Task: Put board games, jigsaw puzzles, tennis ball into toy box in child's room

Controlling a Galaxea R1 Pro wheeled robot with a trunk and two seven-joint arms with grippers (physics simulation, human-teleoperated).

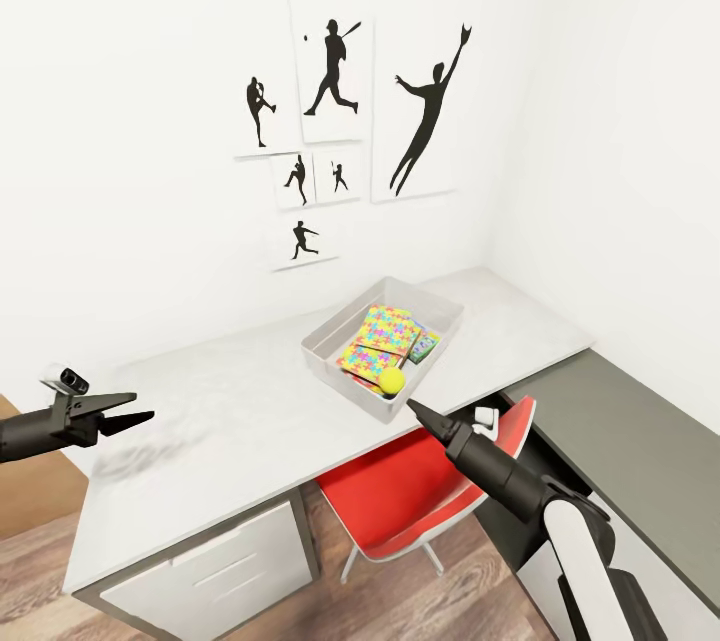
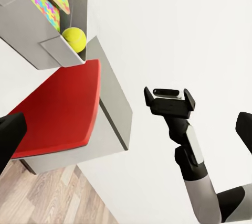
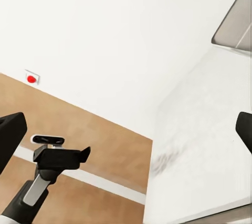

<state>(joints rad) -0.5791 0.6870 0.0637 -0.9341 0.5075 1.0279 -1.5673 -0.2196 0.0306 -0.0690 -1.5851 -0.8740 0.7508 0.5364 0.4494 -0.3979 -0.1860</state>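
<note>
Right gripper (image 1: 413, 408) away from tennis ball (image 1: 391, 380).

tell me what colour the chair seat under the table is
Red. The chair seat shows best in the head view, tucked partly under the table.

White walls (image 1: 130, 121) meet in a corner at upper right of the head view. Six black baseball silhouette prints (image 1: 335, 81) hang at upper centre. A red chair (image 1: 410, 491) stands at lower centre, over wood-plank floor (image 1: 40, 581) at lower left. White drawers (image 1: 215, 571) sit bottom centre-left.
</note>
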